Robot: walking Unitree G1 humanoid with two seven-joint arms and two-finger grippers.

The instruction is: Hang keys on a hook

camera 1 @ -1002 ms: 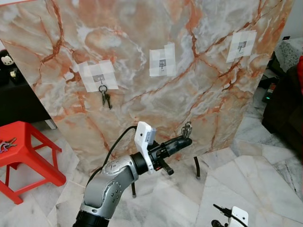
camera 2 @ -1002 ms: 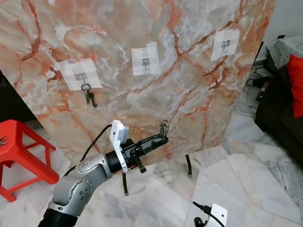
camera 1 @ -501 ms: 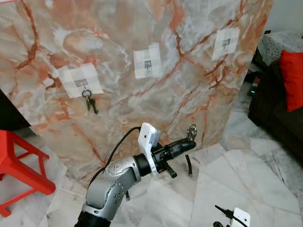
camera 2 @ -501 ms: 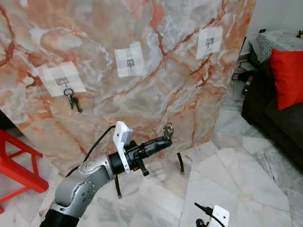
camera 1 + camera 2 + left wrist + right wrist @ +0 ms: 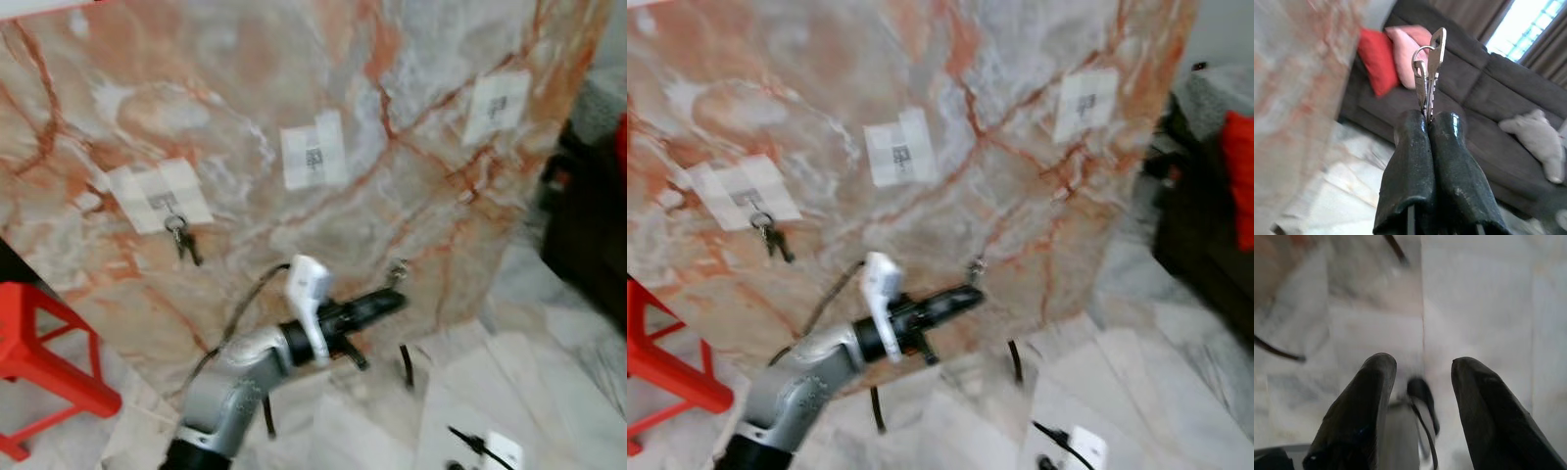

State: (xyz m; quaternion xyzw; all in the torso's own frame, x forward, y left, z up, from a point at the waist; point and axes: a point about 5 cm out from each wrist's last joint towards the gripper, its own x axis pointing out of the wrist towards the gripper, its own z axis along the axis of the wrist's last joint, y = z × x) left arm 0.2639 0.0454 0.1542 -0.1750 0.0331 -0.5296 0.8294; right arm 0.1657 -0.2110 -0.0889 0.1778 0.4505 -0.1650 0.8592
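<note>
**Keys clamped in left gripper, below the middle hook patch**

Left gripper (image 5: 1428,122) reaching from lower centre of the head views toward the marble-patterned board (image 5: 245,108), both black fingers pressed together and clamping a set of keys (image 5: 1428,73). Keys standing upright out of the fingertips in the left wrist view, long axis in line with the fingers, heads and split ring pointing away from the wrist. Two flat silver metal blades showing, joined by one thin round wire ring; the nearer blade notched along one edge. In the left eye view, the keys (image 5: 397,271) sitting right of centre, close to the board face; contact with the board not determinable owing to blur.

Board showing glossy orange, white and grey veining, standing on thin black legs. Three pale taped patches counted across it: left patch (image 5: 157,194), middle patch (image 5: 314,150), right patch (image 5: 496,105). Hook detail on each too blurred for reading. One second key set (image 5: 182,241) hanging under the left patch, dark, long axis pointing down.

Right gripper (image 5: 1422,382) hanging at lower right, rounded black fingers spread apart, holding nothing, over pale marble floor tiles (image 5: 1484,293).

Red plastic stool (image 5: 39,352) standing at the left edge.
</note>
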